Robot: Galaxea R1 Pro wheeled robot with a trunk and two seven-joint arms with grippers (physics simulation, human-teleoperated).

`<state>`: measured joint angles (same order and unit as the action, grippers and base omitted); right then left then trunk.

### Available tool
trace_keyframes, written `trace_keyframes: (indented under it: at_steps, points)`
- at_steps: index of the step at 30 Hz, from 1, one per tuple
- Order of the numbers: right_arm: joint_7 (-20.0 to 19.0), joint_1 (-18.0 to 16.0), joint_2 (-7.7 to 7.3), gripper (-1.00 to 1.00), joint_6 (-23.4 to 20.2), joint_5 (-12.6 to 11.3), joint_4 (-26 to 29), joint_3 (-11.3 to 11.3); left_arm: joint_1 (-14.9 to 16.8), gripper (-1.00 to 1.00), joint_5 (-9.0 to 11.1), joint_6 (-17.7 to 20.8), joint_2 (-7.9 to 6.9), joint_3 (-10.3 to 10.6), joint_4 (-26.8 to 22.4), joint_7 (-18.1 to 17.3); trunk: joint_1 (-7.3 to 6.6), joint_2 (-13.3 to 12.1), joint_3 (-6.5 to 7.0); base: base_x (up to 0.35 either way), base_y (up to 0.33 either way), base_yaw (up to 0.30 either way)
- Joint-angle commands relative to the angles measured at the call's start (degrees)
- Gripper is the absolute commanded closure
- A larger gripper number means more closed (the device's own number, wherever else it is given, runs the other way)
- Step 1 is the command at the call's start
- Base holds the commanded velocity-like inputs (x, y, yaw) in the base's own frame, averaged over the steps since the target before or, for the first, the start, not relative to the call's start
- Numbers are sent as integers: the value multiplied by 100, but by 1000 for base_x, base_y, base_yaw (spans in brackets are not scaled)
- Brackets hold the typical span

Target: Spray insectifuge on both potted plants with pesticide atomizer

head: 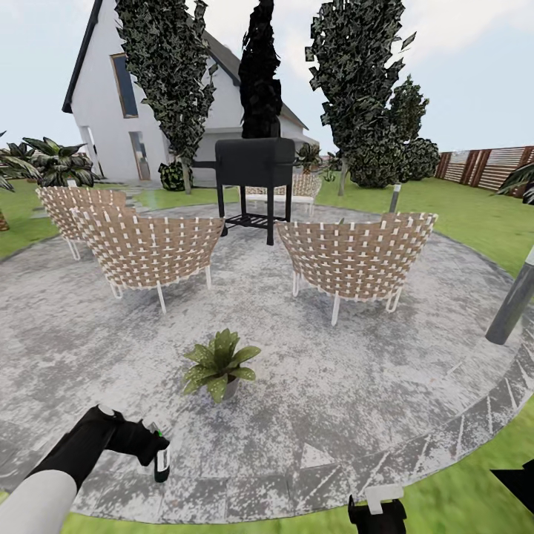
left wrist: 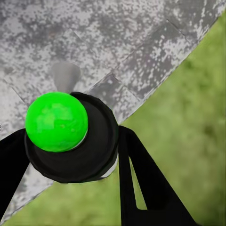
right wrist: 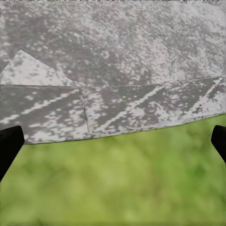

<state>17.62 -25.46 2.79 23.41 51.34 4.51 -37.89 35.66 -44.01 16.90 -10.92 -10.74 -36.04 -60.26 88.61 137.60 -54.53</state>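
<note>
My left gripper (head: pixel 150 445) hangs low over the front of the stone patio (head: pixel 356 386), shut on the pesticide atomizer (head: pixel 161 463), a small black bottle with a bright green head. In the left wrist view the atomizer (left wrist: pixel 70 141) appears as a black round body with a bright green cap, held between the two black fingers (left wrist: pixel 136 174). One potted plant (head: pixel 219 363), a low rosette of speckled leaves in a grey pot, stands on the patio just beyond and to the right of that gripper. My right gripper (right wrist: pixel 113 143) is open over the patio edge and grass, holding nothing.
Woven chairs (head: pixel 148 248) (head: pixel 356 256) stand behind the plant, with a black grill (head: pixel 254 167) between them further back. A grey post (head: pixel 512 304) leans at the right. Lawn (head: pixel 475 215) surrounds the patio; a wooden fence (head: pixel 489 165) and white house (head: pixel 104 111) lie beyond.
</note>
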Motion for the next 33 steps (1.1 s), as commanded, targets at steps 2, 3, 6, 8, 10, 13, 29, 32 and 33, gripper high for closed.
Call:
trace_keyframes:
  at_steps: [2, 3, 6, 8, 10, 13, 29, 32, 33]
  points:
    - [23, -3, 2, -100, 6, 60, -3, -46, 2, 100, -5, 48, 3, -37, -8, -38, -1, 2, -6, -12, 12, 0]
    - [22, -3, 2, -100, 6, 59, -3, -46, 2, 100, 46, 33, 3, -40, -8, -38, -1, 2, -6, -120, 121, 0]
    - [22, -3, 2, -100, 5, 53, -3, -44, 2, 100, 239, -90, 3, -42, -8, -38, -1, 2, -6, -199, 198, 0]
    - [22, -3, 2, -100, 5, 52, -3, -43, 2, 100, 326, -138, 13, -42, -8, -38, -1, 2, -6, -222, 229, 0]
    - [22, -3, 2, -100, 5, 52, -3, -43, 2, 100, 348, -151, 21, -42, -8, -38, -1, 2, -6, -177, 251, 0]
    - [22, -3, 8, -100, 5, 52, -3, -43, 2, 100, 356, -161, 46, -41, -8, -38, -1, 2, -6, -48, 284, 0]
    - [-4139, -130, 37, -100, -28, 53, 1928, 1818, 21, 100, 324, -998, 115, 1242, 422, -396, -1, 2, -6, -2, 72, 0]
    - [-4563, -141, 42, -100, -30, 48, 2037, 2351, 30, 100, 317, -1035, 122, 1715, 359, -746, -1, 2, -6, 0, 0, 0]
    - [-4697, -142, 45, -100, -30, 46, 2085, 2407, 30, 100, 316, -1054, 123, 1814, 352, -793, -1, 2, -6, 0, 0, 0]
